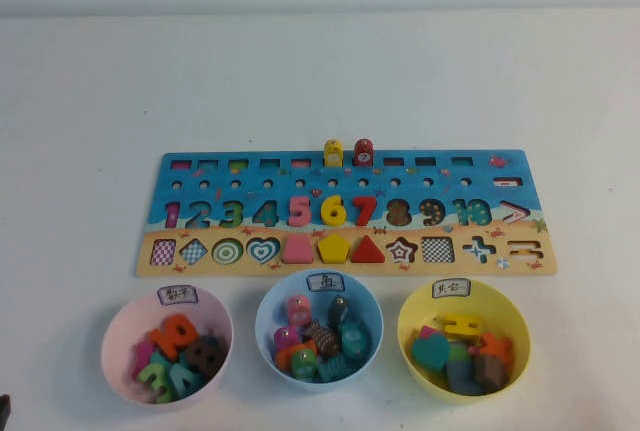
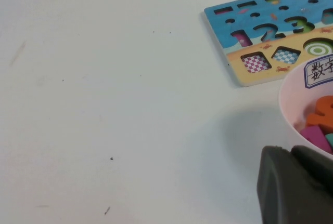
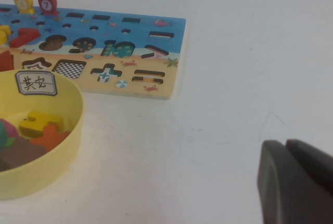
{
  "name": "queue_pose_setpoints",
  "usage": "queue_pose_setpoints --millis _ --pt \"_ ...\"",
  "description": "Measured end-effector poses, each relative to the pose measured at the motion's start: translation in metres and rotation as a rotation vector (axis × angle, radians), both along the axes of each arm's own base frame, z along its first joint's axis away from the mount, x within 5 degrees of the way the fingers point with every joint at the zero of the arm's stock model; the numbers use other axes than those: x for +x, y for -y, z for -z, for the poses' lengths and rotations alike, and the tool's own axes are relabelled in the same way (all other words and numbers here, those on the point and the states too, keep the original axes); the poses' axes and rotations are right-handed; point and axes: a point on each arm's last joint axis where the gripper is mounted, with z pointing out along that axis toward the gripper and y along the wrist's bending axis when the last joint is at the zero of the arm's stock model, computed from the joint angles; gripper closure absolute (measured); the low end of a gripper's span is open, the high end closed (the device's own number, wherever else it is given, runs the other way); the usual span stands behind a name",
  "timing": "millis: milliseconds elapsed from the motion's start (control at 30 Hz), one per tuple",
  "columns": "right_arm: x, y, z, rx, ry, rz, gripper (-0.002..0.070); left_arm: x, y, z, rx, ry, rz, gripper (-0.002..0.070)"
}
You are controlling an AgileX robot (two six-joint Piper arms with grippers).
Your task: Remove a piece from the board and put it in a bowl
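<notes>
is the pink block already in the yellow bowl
No, the pink block sits in the board beside the yellow pentagon; left end effector and right end effector are parked off the board.

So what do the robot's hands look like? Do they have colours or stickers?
Only bits show. The left gripper is a dark grey, matte, rounded block beside the pink plastic bowl. The right gripper looks the same, past the yellow plastic bowl. No stickers, markings or cables are visible.
</notes>
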Motion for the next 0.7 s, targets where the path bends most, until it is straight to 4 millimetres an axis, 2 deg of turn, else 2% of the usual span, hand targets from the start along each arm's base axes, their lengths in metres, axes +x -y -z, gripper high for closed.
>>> queue_pose_setpoints --millis 533,700 --pt "0.0 0.0 0.0 0.0 0.0 0.0 0.0694 0.0 0.002 -0.002 -0.084 0.01 0.003 0.0677" --pt "0.0 0.0 0.0 0.0 0.0 0.0 0.0694 0.002 0.006 -0.011 -0.285 0.076 -0.005 0.0677"
